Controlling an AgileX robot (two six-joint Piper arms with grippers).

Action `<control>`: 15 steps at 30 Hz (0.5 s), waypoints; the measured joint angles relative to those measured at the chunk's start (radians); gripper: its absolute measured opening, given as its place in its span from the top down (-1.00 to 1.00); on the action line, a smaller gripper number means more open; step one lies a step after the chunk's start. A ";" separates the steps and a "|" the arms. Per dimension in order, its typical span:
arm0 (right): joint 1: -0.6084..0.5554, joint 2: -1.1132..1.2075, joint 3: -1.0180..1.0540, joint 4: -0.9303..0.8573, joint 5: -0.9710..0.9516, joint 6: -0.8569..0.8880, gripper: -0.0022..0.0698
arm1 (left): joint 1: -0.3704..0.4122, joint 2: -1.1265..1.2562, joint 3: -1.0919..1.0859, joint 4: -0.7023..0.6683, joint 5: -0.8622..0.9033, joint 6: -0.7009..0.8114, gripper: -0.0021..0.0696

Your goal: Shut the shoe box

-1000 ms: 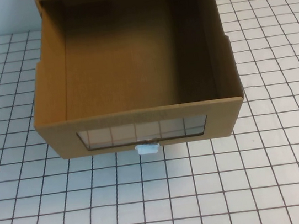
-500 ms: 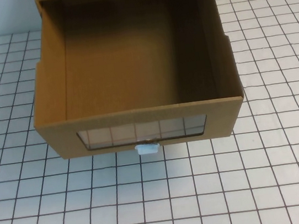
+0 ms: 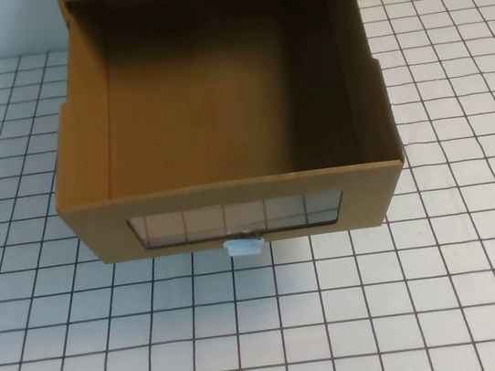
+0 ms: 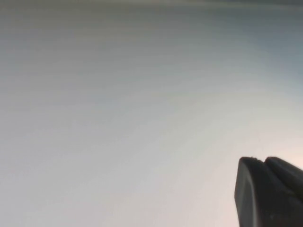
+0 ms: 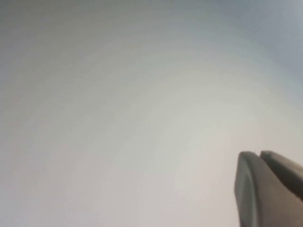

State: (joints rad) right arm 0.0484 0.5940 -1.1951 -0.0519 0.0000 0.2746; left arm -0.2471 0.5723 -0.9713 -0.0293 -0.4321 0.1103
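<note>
Nothing moved since earlier frames: brown cardboard drawer-style shoe box (image 3: 218,106) sits pulled open on white gridded table (image 3: 464,284). Left gripper (image 4: 270,191) and right gripper (image 5: 270,189) face blank wall, touching nothing; finger spread can't be told.

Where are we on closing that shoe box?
Nothing looks done: the shoe box stands pulled open, inside bare, white pull tab untouched. Nothing is in hand; the left gripper and right gripper face a blank surface, absent from the high view. Left: pushing the drawer front in.

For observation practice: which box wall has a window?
The shoe box's front wall, above the white tab. Left pincer and right pincer face blank backdrop elsewhere.
</note>
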 joint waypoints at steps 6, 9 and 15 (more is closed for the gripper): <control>0.000 0.015 0.000 -0.004 0.025 -0.004 0.98 | 0.000 0.008 0.000 -0.004 0.028 -0.013 0.96; 0.000 0.016 0.000 -0.004 0.027 -0.004 0.98 | 0.000 -0.003 0.000 -0.024 0.029 -0.039 0.96; 0.000 0.037 0.000 0.016 0.029 -0.004 0.98 | 0.000 -0.018 -0.009 -0.069 0.138 -0.165 0.96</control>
State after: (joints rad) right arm 0.0484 0.6308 -1.1951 -0.0355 0.0288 0.2702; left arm -0.2471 0.5544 -0.9803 -0.0983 -0.2937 -0.0549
